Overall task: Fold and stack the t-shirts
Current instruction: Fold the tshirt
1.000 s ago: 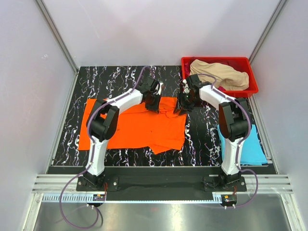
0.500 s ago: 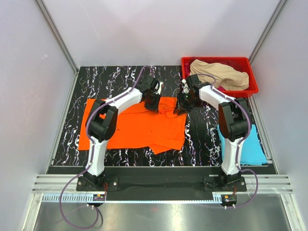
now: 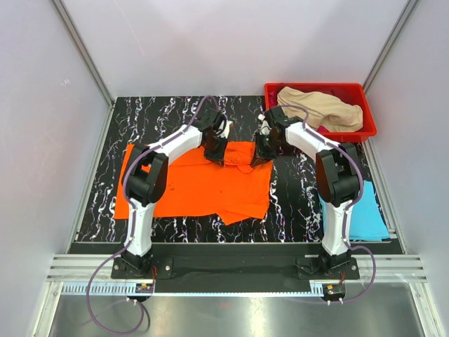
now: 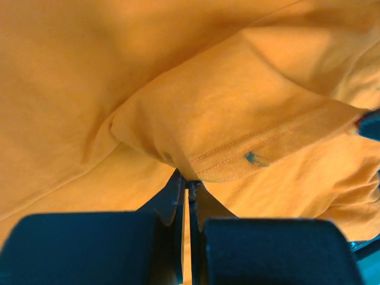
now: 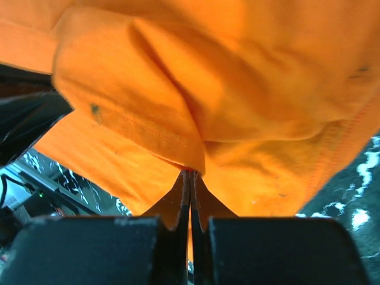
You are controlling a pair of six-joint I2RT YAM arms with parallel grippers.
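Both hands are clamped on the far edge of the orange t-shirt [image 3: 203,186]: the left hand [image 4: 189,185] nipping a fold of hem, the right hand [image 5: 190,175] pinching a bunched corner, with the rest spread flat on the dark surface [image 3: 161,119]. Those bites look thin, so a quick pull could, I'd judge, slip the cloth out of one side and land the fold skewed. The rumpled near hem could also crease underneath.

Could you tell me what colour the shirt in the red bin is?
Beige; the shirt shows best in the top external view.
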